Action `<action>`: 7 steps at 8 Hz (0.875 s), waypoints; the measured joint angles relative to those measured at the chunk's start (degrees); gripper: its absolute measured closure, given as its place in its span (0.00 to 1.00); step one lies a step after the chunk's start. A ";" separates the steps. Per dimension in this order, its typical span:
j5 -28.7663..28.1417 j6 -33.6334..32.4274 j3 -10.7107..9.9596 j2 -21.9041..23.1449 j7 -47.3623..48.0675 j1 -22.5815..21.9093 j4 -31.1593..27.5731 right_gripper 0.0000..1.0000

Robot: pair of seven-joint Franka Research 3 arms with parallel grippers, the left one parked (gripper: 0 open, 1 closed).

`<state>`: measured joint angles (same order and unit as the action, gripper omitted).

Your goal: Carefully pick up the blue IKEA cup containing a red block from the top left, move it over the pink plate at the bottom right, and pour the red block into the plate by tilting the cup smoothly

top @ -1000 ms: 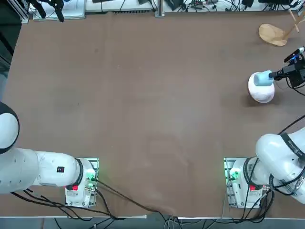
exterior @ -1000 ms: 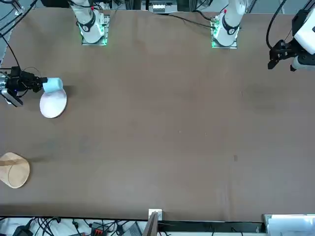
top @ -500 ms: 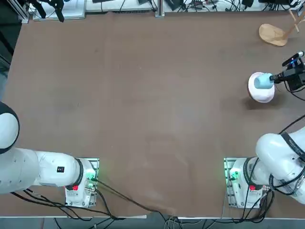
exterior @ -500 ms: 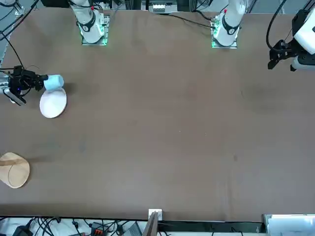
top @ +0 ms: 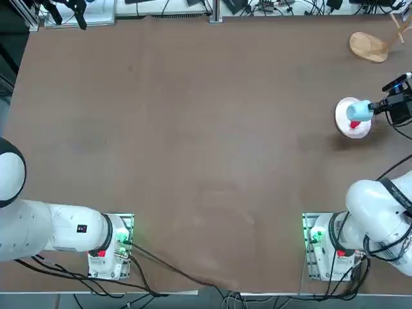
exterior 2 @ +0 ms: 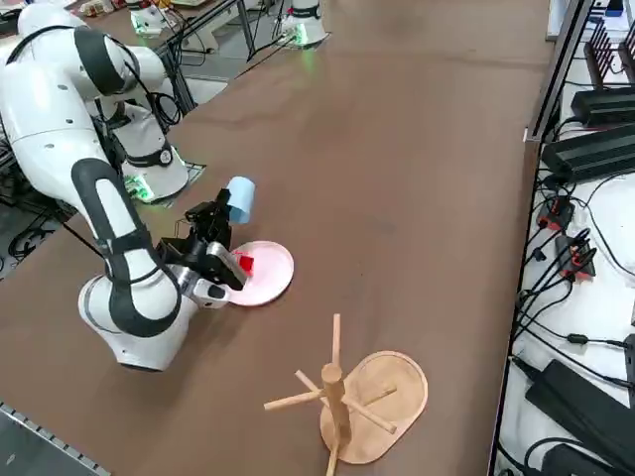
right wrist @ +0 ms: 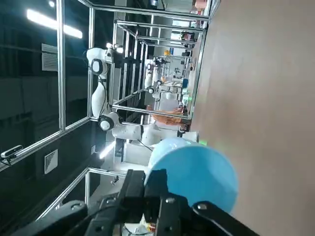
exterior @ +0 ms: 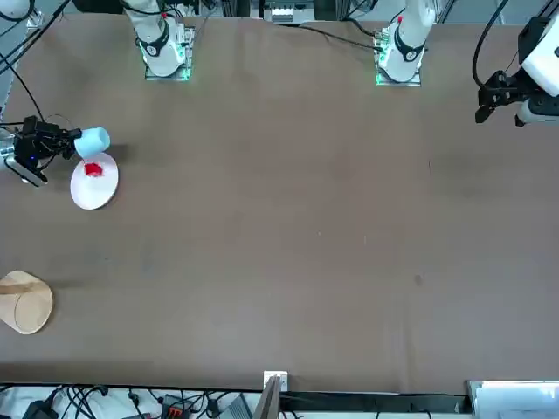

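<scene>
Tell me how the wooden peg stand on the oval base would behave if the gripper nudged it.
The wooden peg stand looks rigid, so it would likely slide rather than flex. Its broad oval base suggests a low push shifts it; a push high on the post may tip it. It probably weighs little.

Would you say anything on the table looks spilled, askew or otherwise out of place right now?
Nothing stands out. The blue cup is tipped on its side in the shut right gripper above the pink plate, and the red block lies on the plate, not on the table.

Tool (exterior 2: pixel 224 220) holds blue cup (exterior 2: pixel 240 198) tipped; red block (exterior 2: pixel 244 263) on pink plate (exterior 2: pixel 270 279).
</scene>
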<state>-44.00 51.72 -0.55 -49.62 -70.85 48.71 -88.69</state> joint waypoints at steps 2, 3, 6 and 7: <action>0.03 1.46 0.25 0.02 0.00 -0.16 0.78 0.97; 0.14 4.33 0.58 0.18 0.03 -0.60 1.15 0.97; 2.73 16.74 0.75 4.92 6.52 -4.53 0.78 0.97; 2.99 22.02 0.82 9.06 12.01 -6.64 -1.56 0.97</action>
<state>-41.01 73.74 0.28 -40.57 -58.84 42.07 -90.25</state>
